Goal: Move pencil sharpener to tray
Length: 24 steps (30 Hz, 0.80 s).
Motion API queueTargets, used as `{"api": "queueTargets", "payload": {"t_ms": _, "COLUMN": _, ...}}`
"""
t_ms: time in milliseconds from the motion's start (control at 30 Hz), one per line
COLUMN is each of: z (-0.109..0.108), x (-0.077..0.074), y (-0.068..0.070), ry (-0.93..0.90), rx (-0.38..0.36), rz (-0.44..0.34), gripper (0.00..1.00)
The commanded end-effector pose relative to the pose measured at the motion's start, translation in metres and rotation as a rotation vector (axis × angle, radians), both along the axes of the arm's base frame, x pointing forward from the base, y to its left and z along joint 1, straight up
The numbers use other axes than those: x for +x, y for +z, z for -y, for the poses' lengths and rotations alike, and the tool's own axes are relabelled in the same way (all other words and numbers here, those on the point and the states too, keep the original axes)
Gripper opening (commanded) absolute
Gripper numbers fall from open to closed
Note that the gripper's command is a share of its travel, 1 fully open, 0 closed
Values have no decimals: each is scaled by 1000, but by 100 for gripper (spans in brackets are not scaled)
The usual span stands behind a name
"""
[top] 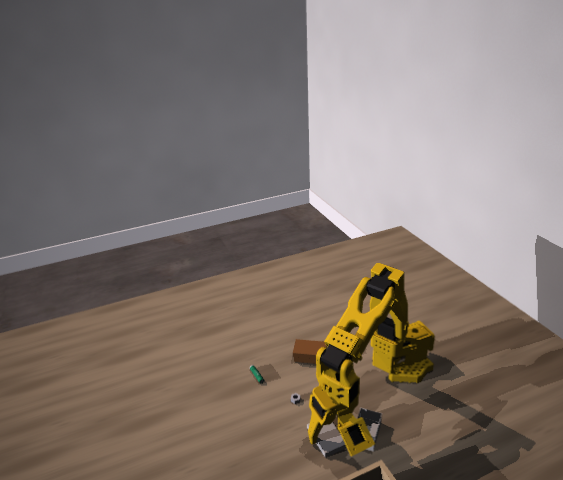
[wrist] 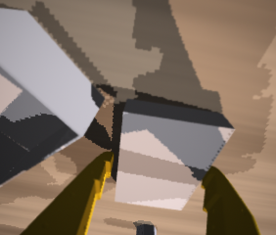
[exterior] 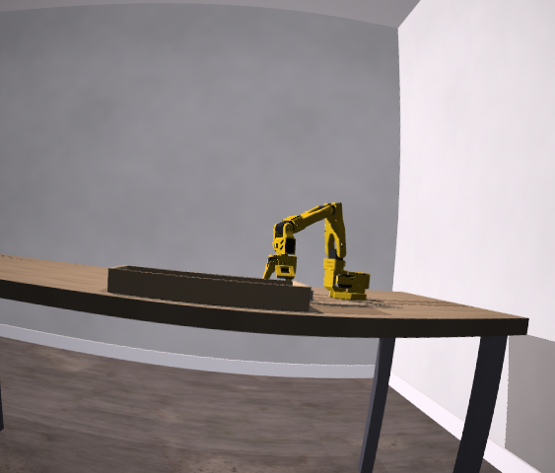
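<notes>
On the tabletop, the arm seems to be lining up a grasp; its gripper stands partly open with nothing held, fingers on either side of the white slab. If that is the lid, keep the fingers square to its sides, close gently, and lift straight up, clear of the neighbouring white hollow piece; squeezing off-centre could twist it. The pencil sharpener cannot be made out; it may be inside one of the white pieces, so keep both steady until its place is known. Counted, largest first: one tabletop, one arm, one long wooden tray, two white pieces, one brown block, one green cylinder and one small nut.
</notes>
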State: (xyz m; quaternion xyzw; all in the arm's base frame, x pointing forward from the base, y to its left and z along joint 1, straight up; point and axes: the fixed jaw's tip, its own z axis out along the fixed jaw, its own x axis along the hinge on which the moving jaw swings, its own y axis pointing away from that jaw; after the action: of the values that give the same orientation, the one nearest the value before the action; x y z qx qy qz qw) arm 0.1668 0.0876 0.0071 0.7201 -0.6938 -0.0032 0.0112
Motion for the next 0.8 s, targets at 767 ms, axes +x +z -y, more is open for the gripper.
{"api": "queueTargets", "payload": {"t_ms": 767, "z": 0, "x": 3, "y": 2, "ry": -16, "rx": 12, "rz": 20, "gripper": 23}}
